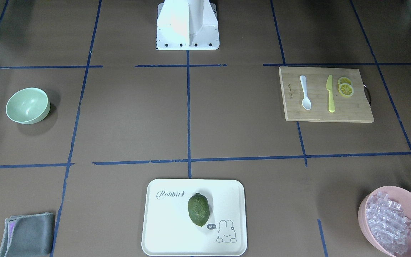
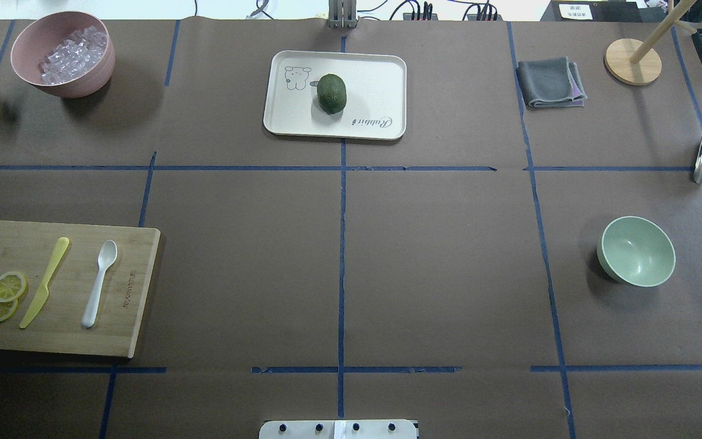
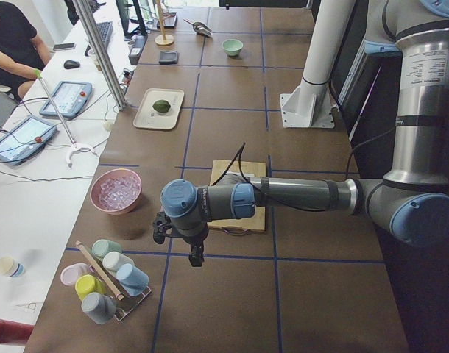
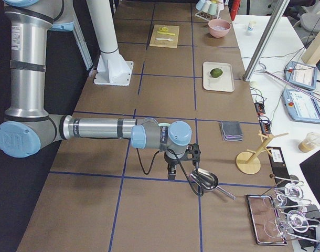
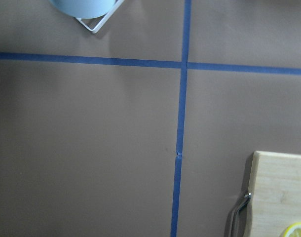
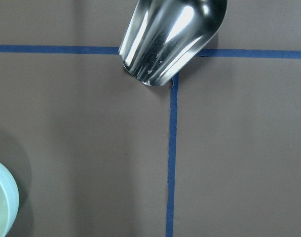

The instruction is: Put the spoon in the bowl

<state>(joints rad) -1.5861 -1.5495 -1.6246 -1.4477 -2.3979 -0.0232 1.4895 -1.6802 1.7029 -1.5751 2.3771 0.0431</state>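
Note:
The white spoon [image 1: 305,92] lies on the wooden cutting board [image 1: 355,110], beside a yellow knife [image 1: 330,93]; it also shows in the overhead view [image 2: 99,283]. The mint-green bowl [image 1: 28,105] stands empty far across the table, at the right in the overhead view [image 2: 636,250]. My left gripper [image 3: 195,254] hangs beyond the board's outer end, seen only in the left side view; it is open. My right gripper [image 4: 171,173] hangs outside the bowl's side near a metal scoop [image 4: 204,180]; it is open too.
A pink bowl of clear cubes [image 2: 63,53], a white tray [image 2: 381,73] with a green fruit [image 2: 331,93], a folded grey cloth [image 2: 549,82] and a wooden stand [image 2: 632,61] line the far side. Lemon slices [image 2: 5,295] lie on the board. A cup rack [image 3: 107,276] stands near my left gripper.

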